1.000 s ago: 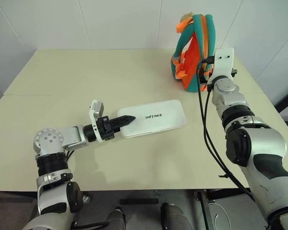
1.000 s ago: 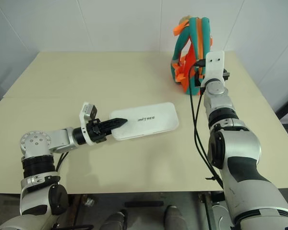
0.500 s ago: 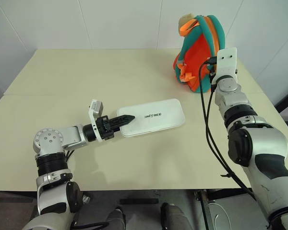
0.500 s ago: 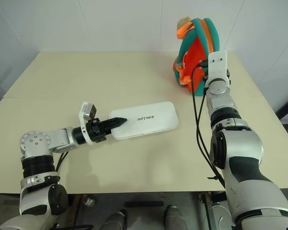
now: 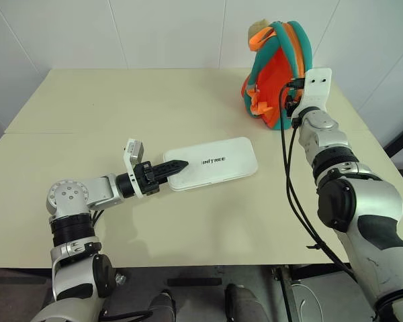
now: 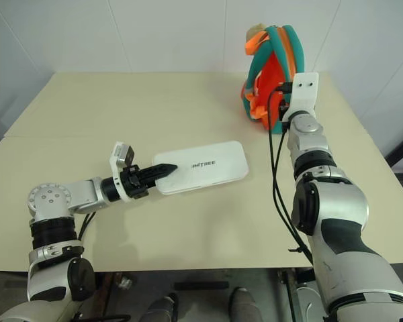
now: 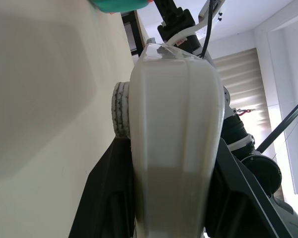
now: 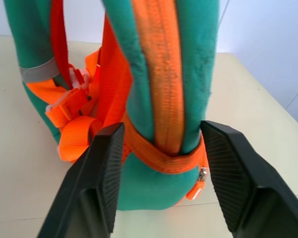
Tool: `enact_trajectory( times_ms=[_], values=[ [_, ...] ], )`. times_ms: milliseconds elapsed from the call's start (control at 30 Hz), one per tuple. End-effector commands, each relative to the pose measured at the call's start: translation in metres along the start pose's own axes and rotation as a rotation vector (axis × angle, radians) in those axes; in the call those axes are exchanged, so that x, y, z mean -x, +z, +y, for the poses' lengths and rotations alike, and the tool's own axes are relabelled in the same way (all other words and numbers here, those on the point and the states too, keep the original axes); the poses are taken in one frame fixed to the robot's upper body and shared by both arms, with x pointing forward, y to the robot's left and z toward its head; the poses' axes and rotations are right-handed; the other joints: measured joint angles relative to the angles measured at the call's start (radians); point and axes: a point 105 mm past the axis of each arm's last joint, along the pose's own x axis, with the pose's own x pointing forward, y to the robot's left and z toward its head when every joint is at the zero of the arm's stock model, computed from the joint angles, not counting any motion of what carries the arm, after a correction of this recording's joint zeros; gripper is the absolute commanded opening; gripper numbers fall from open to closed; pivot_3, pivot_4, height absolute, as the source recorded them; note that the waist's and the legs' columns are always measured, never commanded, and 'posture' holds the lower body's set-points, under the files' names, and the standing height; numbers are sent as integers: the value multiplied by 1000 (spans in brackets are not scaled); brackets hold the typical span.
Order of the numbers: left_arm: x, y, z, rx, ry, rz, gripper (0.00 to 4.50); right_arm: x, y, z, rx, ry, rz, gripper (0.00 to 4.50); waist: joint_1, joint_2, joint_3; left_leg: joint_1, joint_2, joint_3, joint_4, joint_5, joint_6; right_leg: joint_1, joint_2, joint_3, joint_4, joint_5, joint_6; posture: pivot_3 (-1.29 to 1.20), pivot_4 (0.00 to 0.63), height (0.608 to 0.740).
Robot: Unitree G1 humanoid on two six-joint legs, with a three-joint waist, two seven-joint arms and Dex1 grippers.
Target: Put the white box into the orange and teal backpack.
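Left gripper (image 5: 176,166) clamps the near end of the white box (image 5: 215,163), mid-frame above the table (image 5: 121,107). Right gripper (image 8: 159,148) fingers narrowly straddle the orange and teal backpack (image 5: 277,74), standing upper right.

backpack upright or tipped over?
Upright: the backpack stands on its base on the table, straps running vertically, with the right pincer around the bag's side edge.

This looks like a plain test room or lab. There is a big bare cream desk (image 5: 121,114) pushed against white walls (image 5: 154,30). A window with blinds (image 7: 246,69) lets in light.
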Motion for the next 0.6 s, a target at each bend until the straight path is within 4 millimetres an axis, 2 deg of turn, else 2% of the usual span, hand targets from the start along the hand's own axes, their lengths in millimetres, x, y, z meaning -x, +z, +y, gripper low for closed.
enact_trajectory(
  times_ms=[33, 133, 167, 367, 600],
  values=[
    [2, 5, -9, -35, -31, -16, 1250, -1, 28, -7, -24, -20, -69, 1121, 0, 0, 0, 0, 0, 0, 0, 0, 0, 0, 0, 0, 0, 0, 0, 0, 150, 740],
    [2, 4, -9, -35, -31, -13, 1250, -1, 28, -8, -20, -22, -72, 102, 0, 0, 0, 0, 0, 0, 0, 0, 0, 0, 0, 0, 0, 0, 0, 0, 150, 740],
    [2, 4, -9, -35, -31, -13, 1250, -1, 29, -9, -26, -22, -73, 0, 0, 0, 0, 0, 0, 0, 0, 0, 0, 0, 0, 0, 0, 0, 0, 0, 150, 740],
    [1, 3, -9, -32, -35, -6, 1250, -1, 34, -8, -53, -15, -91, 0, 0, 0, 0, 0, 0, 0, 0, 0, 0, 0, 0, 0, 0, 0, 0, 0, 150, 740],
    [-1, 4, -10, -29, -42, -2, 1250, 0, 49, -5, -98, -1, -147, 0, 0, 0, 0, 0, 0, 0, 0, 0, 0, 0, 0, 0, 0, 0, 0, 0, 150, 740]
  ],
)
